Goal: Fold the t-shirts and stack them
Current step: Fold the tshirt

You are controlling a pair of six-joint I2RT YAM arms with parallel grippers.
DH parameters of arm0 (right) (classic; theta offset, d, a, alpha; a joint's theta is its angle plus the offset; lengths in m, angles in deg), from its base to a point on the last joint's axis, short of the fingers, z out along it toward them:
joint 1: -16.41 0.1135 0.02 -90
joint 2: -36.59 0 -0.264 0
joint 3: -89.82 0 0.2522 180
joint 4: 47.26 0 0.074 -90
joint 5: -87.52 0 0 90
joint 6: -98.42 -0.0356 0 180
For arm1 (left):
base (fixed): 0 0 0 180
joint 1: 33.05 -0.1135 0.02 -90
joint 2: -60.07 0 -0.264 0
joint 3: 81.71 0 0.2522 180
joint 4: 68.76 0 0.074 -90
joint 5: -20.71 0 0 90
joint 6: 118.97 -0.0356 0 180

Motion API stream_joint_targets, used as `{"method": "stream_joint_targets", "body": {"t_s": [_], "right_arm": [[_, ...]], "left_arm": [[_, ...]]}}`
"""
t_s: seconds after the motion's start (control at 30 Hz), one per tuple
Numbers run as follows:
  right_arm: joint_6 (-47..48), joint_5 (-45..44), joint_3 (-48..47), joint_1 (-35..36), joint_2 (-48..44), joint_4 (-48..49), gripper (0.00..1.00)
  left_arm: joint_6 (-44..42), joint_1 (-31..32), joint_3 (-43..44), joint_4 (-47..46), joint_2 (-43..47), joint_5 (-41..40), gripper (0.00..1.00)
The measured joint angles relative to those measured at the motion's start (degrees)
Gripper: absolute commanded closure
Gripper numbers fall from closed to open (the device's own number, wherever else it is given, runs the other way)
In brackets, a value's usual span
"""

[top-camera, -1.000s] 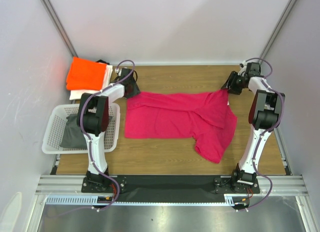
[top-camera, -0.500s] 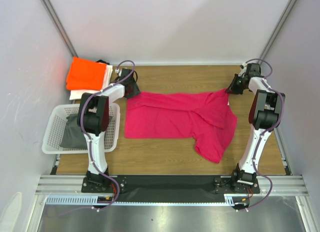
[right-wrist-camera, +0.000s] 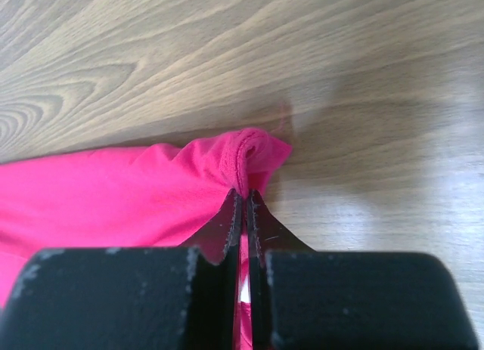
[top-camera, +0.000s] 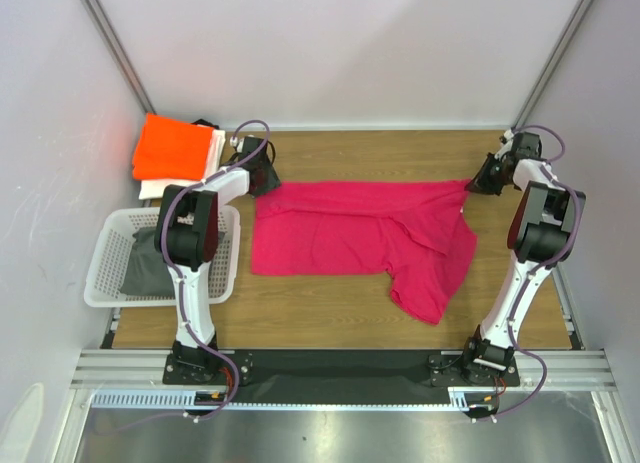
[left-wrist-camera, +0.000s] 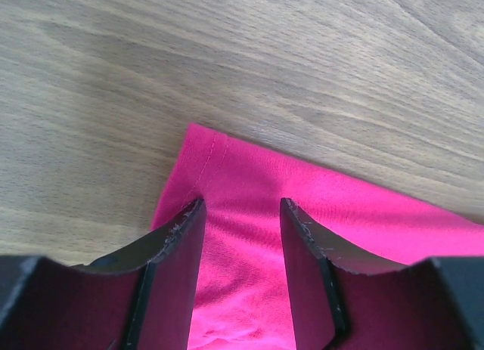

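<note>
Right pincer (right-wrist-camera: 244,196) clamped on the magenta t-shirt (top-camera: 340,228) hem near the far right corner of the desk (top-camera: 380,153); left pincer (left-wrist-camera: 242,205) parted, astride the shirt's far left corner.

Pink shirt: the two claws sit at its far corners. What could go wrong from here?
1. The right gripper is shut on only a small pinch of the shirt's hem, so the cloth could slip out under a pull.
2. The left gripper straddles the other corner with its jaws open. If only the right one pulls, the shirt may drag and bunch.
3. The shirt's right part lies doubled over, so a fold could come out crooked.
</note>
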State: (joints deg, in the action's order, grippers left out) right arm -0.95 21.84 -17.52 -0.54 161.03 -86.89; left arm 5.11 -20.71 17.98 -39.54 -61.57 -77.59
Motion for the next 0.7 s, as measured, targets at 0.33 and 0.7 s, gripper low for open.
{"method": "stream_joint_targets", "body": {"t_s": [0.33, 0.7], "right_arm": [[-0.04, 2.1, -1.22, 0.94, -1.09, -1.86, 0.51], [-3.04, -1.88, -7.41, 5.86, -8.81, -5.46, 0.45]], "left_arm": [[-4.31, 0.02, 1.97, 0.37, -0.09, 1.09, 0.36], [-11.8, 2.47, 4.17, 1.55, 6.73, 1.46, 0.32]]}}
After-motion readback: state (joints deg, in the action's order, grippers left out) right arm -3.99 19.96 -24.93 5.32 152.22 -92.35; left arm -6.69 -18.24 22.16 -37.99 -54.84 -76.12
